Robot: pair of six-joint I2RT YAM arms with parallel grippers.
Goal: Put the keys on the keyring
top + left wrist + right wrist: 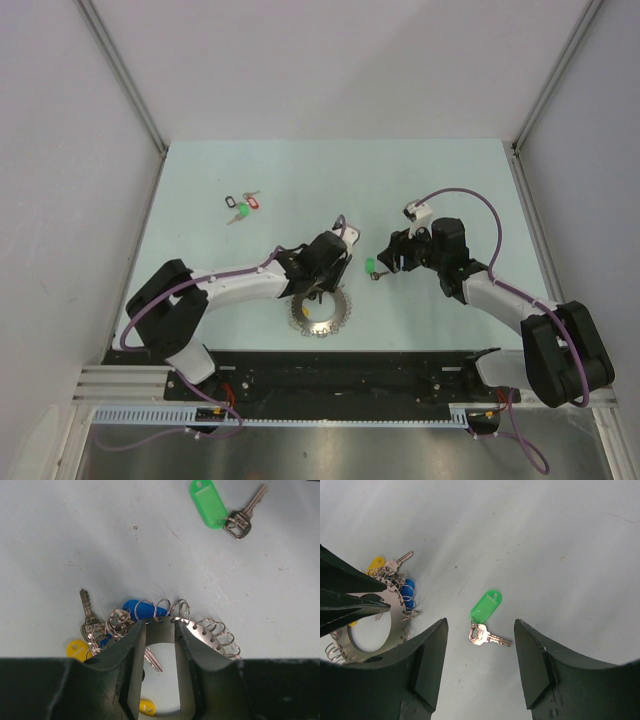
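L jaws closing on keyring (209, 631) rim, blue-tag key (134, 609) on it | R jaws spread above green-tag key (485, 607), flat on worktop (560, 540) | risk: thin key skids from pinch.

A pale green table (250, 170) fills the floor of a booth closed in by plain white walls (330, 60) at the left, back and right. Aluminium posts (120, 70) slant up at the two back corners. A slotted white cable duct (330, 417) runs along the near edge. The light is even, with soft shadows.
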